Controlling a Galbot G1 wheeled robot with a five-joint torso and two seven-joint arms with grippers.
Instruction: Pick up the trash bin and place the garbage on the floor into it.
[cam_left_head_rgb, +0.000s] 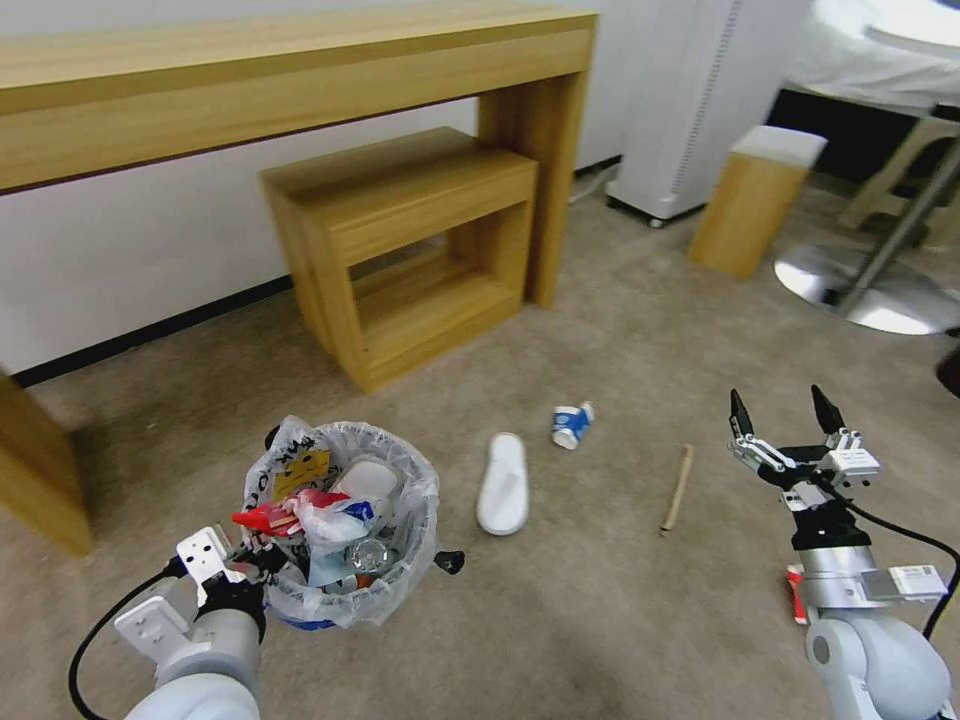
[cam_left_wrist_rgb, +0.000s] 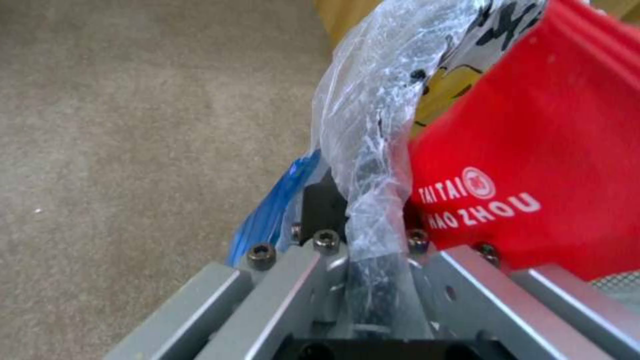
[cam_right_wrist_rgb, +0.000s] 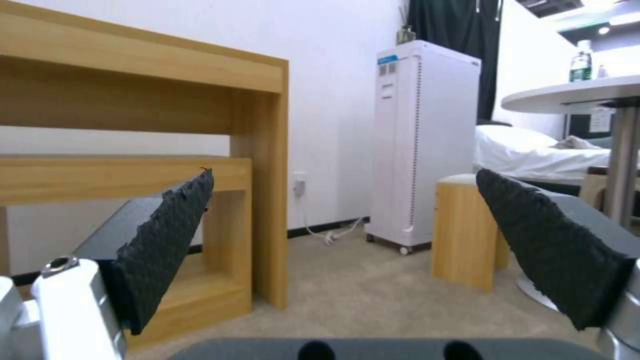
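The trash bin (cam_left_head_rgb: 400, 560), lined with a clear plastic bag and full of red wrappers and crushed bottles, sits at the lower left. My left gripper (cam_left_head_rgb: 262, 553) is shut on its near rim. In the left wrist view the left gripper (cam_left_wrist_rgb: 363, 220) pinches the rim and bag (cam_left_wrist_rgb: 363, 150), beside a red wrapper (cam_left_wrist_rgb: 533, 165). On the carpet lie a white slipper (cam_left_head_rgb: 503, 483), a blue-white paper cup (cam_left_head_rgb: 572, 424), a wooden stick (cam_left_head_rgb: 677, 488) and a red-white piece (cam_left_head_rgb: 795, 593). My right gripper (cam_left_head_rgb: 785, 410) (cam_right_wrist_rgb: 347, 240) hovers open and empty to the right of the stick.
A long wooden desk (cam_left_head_rgb: 300, 70) with a low wooden shelf (cam_left_head_rgb: 410, 250) under it stands behind the bin. A wooden stool (cam_left_head_rgb: 752, 200), a white appliance (cam_left_head_rgb: 690, 100) and a round table base (cam_left_head_rgb: 870, 290) stand at the back right. Open carpet lies between the arms.
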